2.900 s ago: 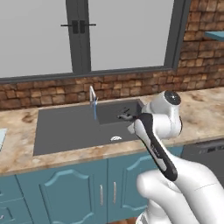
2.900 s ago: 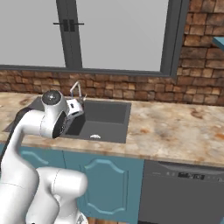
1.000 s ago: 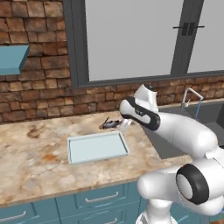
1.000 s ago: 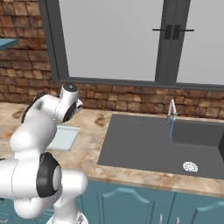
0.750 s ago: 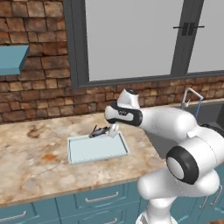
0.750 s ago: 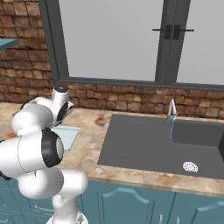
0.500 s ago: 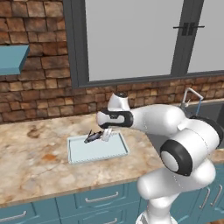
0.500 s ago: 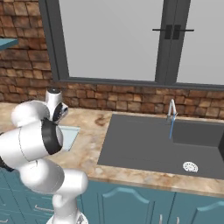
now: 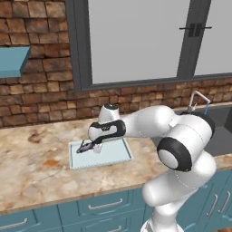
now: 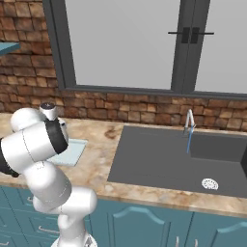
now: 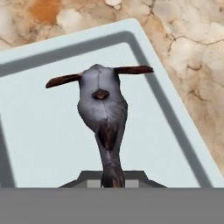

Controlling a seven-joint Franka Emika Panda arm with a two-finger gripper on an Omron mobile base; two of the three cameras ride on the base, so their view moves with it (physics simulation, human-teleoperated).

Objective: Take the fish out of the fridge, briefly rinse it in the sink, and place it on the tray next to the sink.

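Fish [image 11: 103, 105] hung in my claw [image 9: 89, 146], pinched by the tail end, fingers nearly closed on its narrow body. It sat low over the tray [image 9: 117, 155], toward the left edge. Tray lay on the counter [image 9: 36, 172], left of the sink [image 10: 164, 159].

Brick wall [image 9: 41, 86], grey-framed window [image 9: 136, 41], marble counter [image 9: 31, 167], teal cabinets [image 9: 68, 210]

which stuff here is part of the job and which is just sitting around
Part of the job:
- fish, held by the gripper over the tray
- tray
- sink

Just there:
- faucet
- blue shelf
- window
- lower cabinets
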